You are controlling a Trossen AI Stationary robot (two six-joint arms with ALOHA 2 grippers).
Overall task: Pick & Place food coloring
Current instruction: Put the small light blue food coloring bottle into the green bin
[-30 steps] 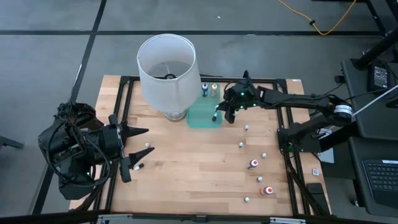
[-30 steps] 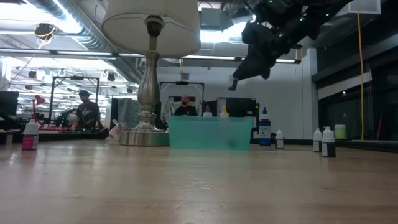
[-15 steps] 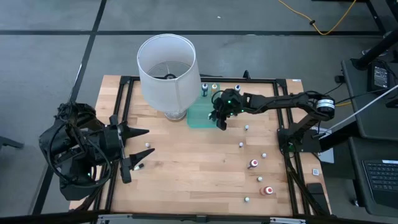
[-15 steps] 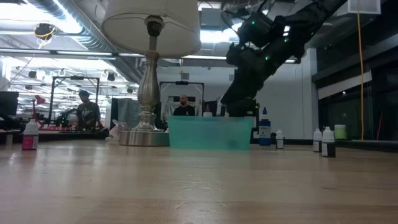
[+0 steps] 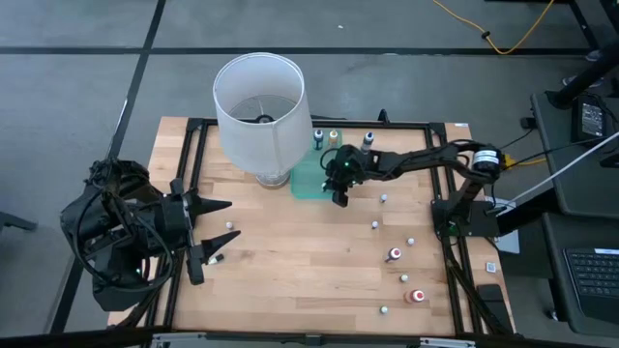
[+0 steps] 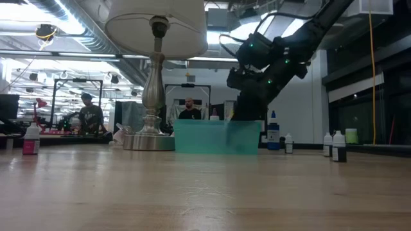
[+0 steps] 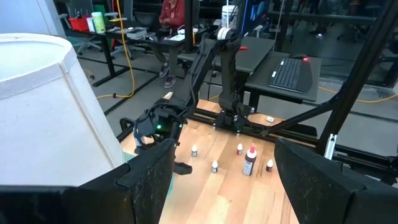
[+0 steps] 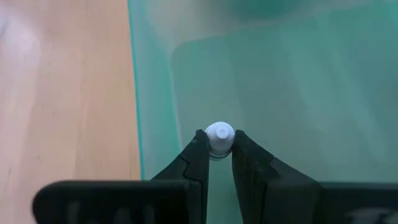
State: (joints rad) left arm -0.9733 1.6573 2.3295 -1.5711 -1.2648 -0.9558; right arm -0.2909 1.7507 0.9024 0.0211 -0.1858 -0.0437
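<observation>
Right hand (image 5: pixel 338 189) had swung down and in from above the bench (image 5: pixel 290 261) to the green tray (image 5: pixel 308 180) beside the lamp (image 5: pixel 259 106), fingers (image 8: pixel 198 157) pinched on a food coloring bottle (image 8: pixel 219 137). Bottle sat upright, white cap up, directly between the fingers, just inside the tray's edge; release looked like the next step. Left hand (image 5: pixel 215 232) waited wide, well apart. No readable labels.
</observation>
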